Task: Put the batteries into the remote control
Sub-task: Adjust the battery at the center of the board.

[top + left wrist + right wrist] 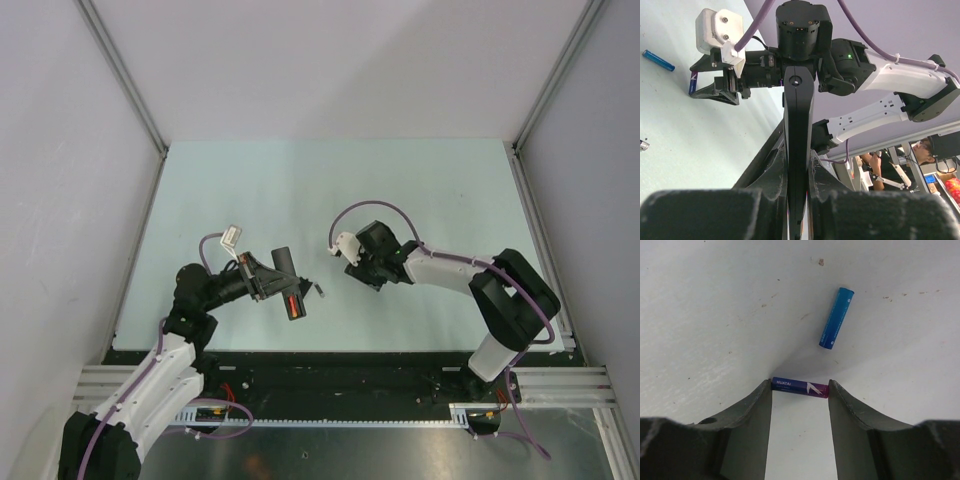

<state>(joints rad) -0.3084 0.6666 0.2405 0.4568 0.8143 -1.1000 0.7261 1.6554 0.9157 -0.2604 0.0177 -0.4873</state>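
Note:
My left gripper (268, 283) is shut on the black remote control (284, 262) and holds it off the table. A red-orange battery (293, 305) shows in the remote's near end. In the left wrist view the remote (799, 115) stands edge-on between the fingers (771, 165). My right gripper (353, 270) is to the right of the remote. In the right wrist view it (800, 390) pinches a bluish-purple battery (792, 386) end to end, just above the table. A second blue battery (836, 318) lies loose beyond it, and also shows in the left wrist view (658, 60).
The pale green table (420, 190) is walled by white panels with metal frame posts at the sides. A small silvery piece (320, 291) lies on the table between the two grippers. The black rail and the arm bases run along the near edge.

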